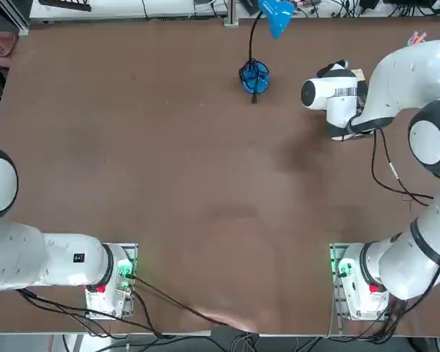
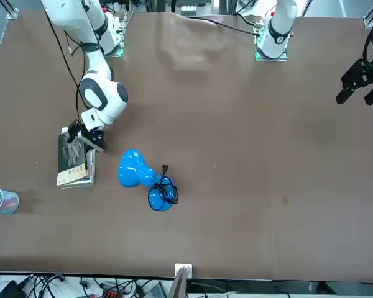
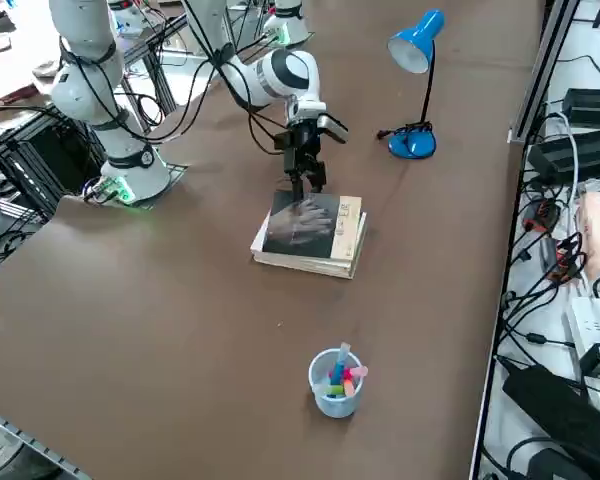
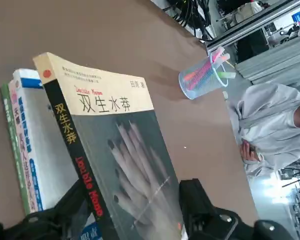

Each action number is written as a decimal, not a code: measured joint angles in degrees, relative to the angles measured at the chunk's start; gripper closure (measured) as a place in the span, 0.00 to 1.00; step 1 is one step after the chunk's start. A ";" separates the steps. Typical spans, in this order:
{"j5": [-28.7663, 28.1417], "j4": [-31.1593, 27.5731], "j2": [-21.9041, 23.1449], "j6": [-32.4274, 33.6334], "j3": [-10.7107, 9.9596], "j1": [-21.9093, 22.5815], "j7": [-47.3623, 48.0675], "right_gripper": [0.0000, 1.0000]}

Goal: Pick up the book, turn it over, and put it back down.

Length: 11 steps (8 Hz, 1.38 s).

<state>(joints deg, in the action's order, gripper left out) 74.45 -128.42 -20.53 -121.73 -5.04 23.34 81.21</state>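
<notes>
The book [image 3: 305, 222] lies with its grey hand picture facing up, on top of a small stack at the table's far right. It also shows in the front view, the book [image 2: 73, 158], and in the wrist view, the book [image 4: 125, 165]. My right gripper [image 3: 306, 183] is low at the book's end nearest the arm, open. In the wrist view the gripper [image 4: 135, 220] has one black finger [image 4: 55, 215] on the spine side and the other on the opposite side of the cover. From overhead the wrist [image 1: 337, 92] hides nearly all of the book.
Under the book lie a larger white book with blue print [image 4: 32, 150] and a green one [image 4: 11, 130]. A clear cup of coloured pens [image 3: 337, 382] stands beyond the stack. A blue desk lamp [image 3: 415, 60] stands nearby. A person in grey [image 4: 270, 130] sits off the table.
</notes>
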 joint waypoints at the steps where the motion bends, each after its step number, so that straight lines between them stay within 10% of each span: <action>1: -0.13 0.39 -0.01 -0.31 0.00 -0.22 0.53 0.00; 11: -4.25 1.82 -0.15 -2.80 0.00 -1.79 6.95 0.00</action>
<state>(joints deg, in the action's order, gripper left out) 70.20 -126.60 -20.68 -124.53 -5.04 21.55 88.16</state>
